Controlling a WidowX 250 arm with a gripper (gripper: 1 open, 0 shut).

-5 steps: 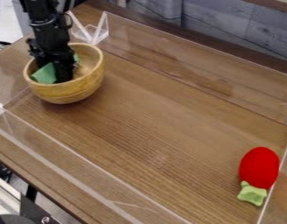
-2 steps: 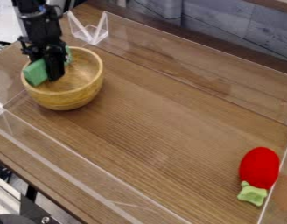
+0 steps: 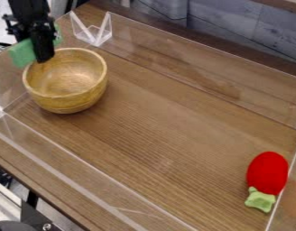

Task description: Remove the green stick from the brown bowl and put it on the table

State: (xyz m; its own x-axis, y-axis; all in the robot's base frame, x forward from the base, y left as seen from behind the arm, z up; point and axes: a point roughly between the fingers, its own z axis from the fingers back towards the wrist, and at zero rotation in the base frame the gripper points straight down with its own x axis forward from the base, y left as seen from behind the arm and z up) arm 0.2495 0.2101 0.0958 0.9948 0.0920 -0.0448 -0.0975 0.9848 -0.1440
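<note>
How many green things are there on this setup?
2. The green stick hangs in the gripper above the left rim of the brown bowl. The small green leafy stem sits under the red toy at the table's right edge.

Single fixed view, high and oblique, from the table's (image 3: pixel 175 135) near corner.
Gripper (image 3: pixel 42 56) sits far upper left, arm cropped; far right corner probably beyond frame.
</note>
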